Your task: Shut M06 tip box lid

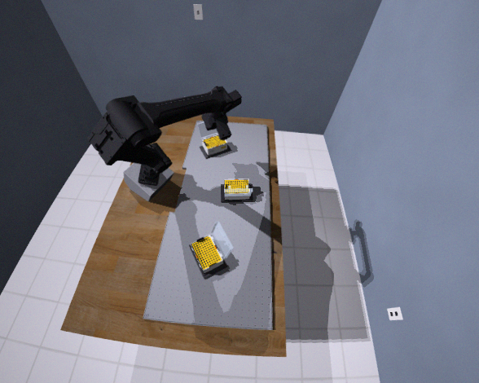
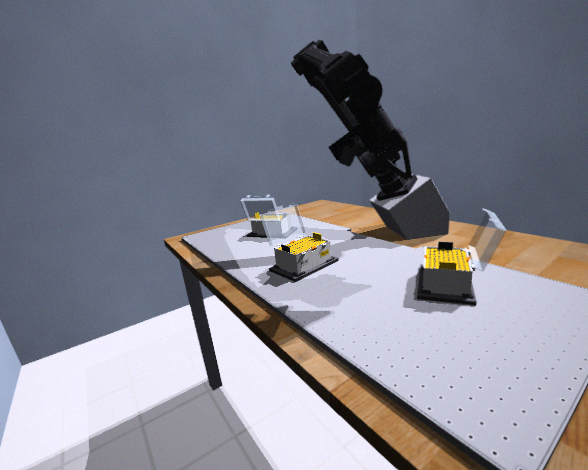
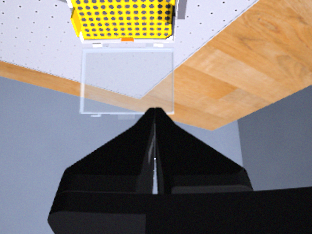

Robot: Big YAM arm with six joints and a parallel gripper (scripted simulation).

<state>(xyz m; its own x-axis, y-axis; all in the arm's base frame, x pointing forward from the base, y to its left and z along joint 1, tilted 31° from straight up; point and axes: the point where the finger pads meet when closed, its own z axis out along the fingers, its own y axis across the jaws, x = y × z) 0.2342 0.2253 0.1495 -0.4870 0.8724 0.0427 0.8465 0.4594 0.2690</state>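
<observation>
The tip box [image 3: 124,11] [image 1: 213,144] [image 2: 270,223] on H1 stands at the far end of the grey perforated plate [image 1: 215,297]. It holds yellow tips. My gripper [image 3: 155,117] [image 1: 222,133] is shut and empty, with its tip high above the table, well clear of the lid. The middle box [image 1: 236,187] [image 2: 303,253] and the near box [image 1: 207,252] [image 2: 446,270] have open lids.
The near box's lid [image 1: 224,239] [image 2: 488,233] stands up on its far side. The wooden table [image 1: 116,247] ends close behind the H1 box, with floor below. The arm's base [image 1: 148,181] [image 2: 413,212] sits beside the plate.
</observation>
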